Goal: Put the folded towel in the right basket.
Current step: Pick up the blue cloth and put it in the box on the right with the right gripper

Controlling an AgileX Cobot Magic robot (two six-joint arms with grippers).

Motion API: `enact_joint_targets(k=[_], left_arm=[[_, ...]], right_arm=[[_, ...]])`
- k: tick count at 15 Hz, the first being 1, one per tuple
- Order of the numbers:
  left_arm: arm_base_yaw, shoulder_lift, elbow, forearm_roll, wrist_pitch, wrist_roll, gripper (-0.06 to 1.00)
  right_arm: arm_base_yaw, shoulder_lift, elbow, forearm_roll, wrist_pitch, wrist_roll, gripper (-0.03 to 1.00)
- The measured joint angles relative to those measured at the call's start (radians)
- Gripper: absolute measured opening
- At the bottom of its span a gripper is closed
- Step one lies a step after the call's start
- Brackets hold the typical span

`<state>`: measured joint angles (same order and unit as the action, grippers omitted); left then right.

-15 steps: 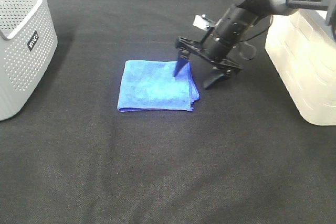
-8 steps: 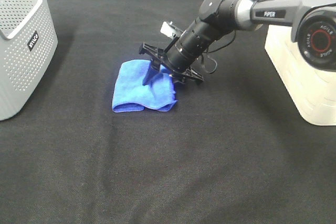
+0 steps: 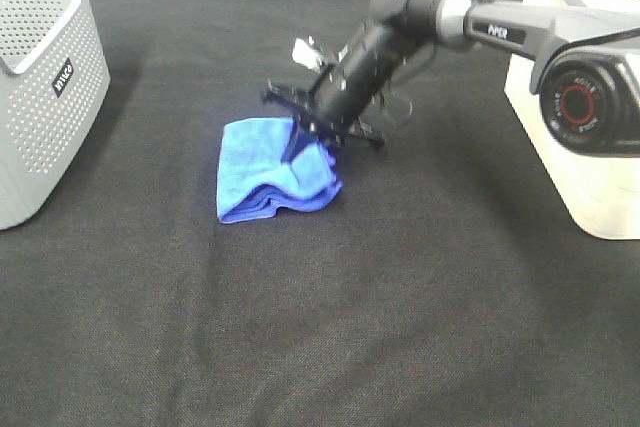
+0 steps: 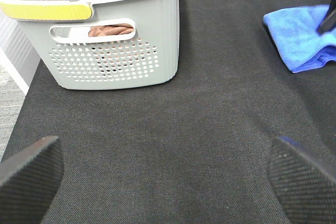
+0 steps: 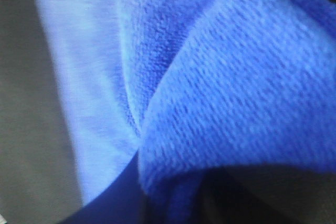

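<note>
Since 0.5 s ago: towel (image 3: 265, 172) bunched further, right edge raised off bench (image 3: 300, 327). Right tool (image 3: 318, 137) apparently clamped on it. Left tool (image 4: 165, 177) fingers apart.

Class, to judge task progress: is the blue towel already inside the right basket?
No, the towel lies bunched on the table at the right gripper, outside the right basket.

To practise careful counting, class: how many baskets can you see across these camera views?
2. A grey perforated basket stands at the far left of the high view; a cream basket stands at the far right, partly cut off. Others may lie out of view.
</note>
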<state>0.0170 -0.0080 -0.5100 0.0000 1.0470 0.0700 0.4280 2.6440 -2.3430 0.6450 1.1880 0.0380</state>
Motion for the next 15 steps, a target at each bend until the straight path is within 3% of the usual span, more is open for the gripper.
enact_joint_targets(k=[4,8,10,12,15], left_arm=[[0.0,0.0,0.0,0.0,0.0,0.0,0.99],[0.0,0.0,0.0,0.0,0.0,0.0,0.99],[0.0,0.0,0.0,0.0,0.0,0.0,0.99],[0.0,0.0,0.0,0.005,0.0,0.0,0.99],[0.0,0.0,0.0,0.005,0.0,0.0,0.99]], right_arm=[[-0.023,-0.028,-0.272,-0.008,0.017,0.026,0.18],[-0.061,-0.145,-0.288,-0.037,0.029,0.026,0.18],[-0.12,-0.258,-0.289,-0.12,0.03,0.024,0.18],[-0.221,-0.417,-0.243,-0.272,0.028,0.014,0.18],[-0.348,-0.6,-0.046,-0.429,0.028,-0.01,0.18]])
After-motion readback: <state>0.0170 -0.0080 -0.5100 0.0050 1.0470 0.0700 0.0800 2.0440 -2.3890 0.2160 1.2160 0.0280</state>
